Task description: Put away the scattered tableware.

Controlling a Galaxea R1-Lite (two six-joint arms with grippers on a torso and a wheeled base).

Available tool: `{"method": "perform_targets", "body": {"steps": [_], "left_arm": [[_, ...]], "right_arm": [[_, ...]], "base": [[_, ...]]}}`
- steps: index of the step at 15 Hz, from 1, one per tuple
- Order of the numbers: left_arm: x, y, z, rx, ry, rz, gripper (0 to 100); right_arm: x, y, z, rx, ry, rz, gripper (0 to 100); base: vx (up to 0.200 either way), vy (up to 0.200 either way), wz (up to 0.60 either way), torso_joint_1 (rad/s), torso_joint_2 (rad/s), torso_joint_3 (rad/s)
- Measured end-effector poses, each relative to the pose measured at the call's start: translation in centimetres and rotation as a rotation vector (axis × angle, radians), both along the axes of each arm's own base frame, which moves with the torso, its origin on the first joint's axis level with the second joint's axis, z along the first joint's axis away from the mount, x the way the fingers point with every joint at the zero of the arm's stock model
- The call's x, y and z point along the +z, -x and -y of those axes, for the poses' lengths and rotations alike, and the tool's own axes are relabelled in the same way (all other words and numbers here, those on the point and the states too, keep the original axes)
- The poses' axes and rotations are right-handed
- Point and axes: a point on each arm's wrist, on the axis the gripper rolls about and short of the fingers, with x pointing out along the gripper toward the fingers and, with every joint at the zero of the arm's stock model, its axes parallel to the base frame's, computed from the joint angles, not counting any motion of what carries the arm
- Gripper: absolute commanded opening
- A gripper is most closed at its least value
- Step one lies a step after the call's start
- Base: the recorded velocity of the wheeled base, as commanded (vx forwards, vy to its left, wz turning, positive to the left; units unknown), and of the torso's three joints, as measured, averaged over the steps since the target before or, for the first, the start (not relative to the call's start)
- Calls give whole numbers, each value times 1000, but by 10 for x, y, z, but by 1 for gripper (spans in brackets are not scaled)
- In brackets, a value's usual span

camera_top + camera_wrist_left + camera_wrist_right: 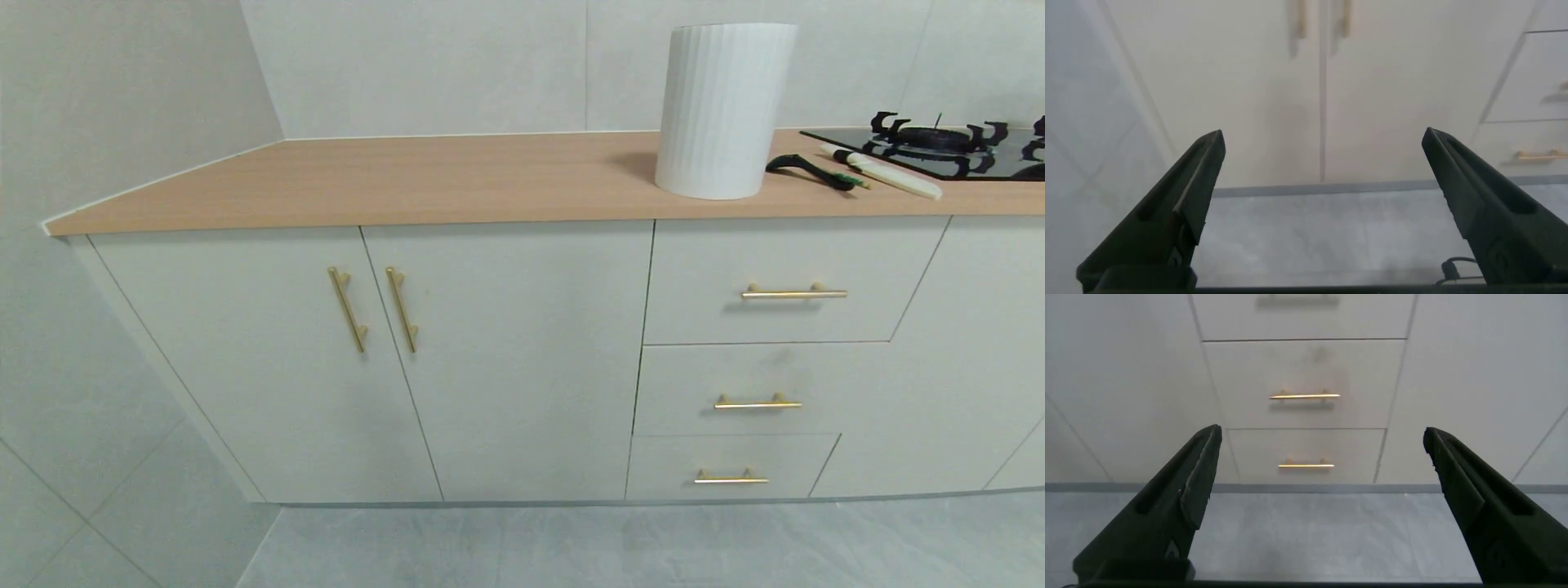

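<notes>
A tall white ribbed container (722, 110) stands on the wooden countertop (408, 175). To its right lie a black-handled utensil (812, 170) and a cream-coloured knife (886, 172). My left gripper (1323, 143) is open, held low before the cabinet doors (1323, 90) with nothing between its fingers. My right gripper (1323, 441) is open too, facing the lower drawers (1305, 384), empty.
A black gas hob (947, 147) sits at the counter's right end. Below the counter are two doors with gold handles (374, 309) and three drawers with gold handles (793, 292). Tiled walls close the left side; grey floor (571, 547) lies in front.
</notes>
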Motion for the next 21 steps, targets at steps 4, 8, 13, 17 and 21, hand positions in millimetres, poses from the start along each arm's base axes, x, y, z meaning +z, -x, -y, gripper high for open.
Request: {"method": "perform_targets", "body": {"steps": [4, 8, 13, 17, 21], "left_arm": [[0, 0, 0, 1, 0, 0, 100], [0, 0, 0, 0, 0, 0, 100], [0, 0, 0, 0, 0, 0, 100], [0, 0, 0, 1, 0, 0, 100], [0, 0, 0, 0, 4, 0, 100]], "right_arm": [[0, 0, 0, 0, 0, 0, 100], [0, 0, 0, 0, 0, 0, 100], [0, 0, 0, 0, 0, 0, 100], [0, 0, 0, 1, 0, 0, 100], [0, 0, 0, 0, 1, 0, 100]], "base": [[0, -200, 0, 0, 1, 2], [0, -50, 0, 2, 1, 1], [0, 0, 0, 0, 0, 0], [150, 0, 0, -1, 2, 2], [0, 0, 0, 0, 0, 0]]}}
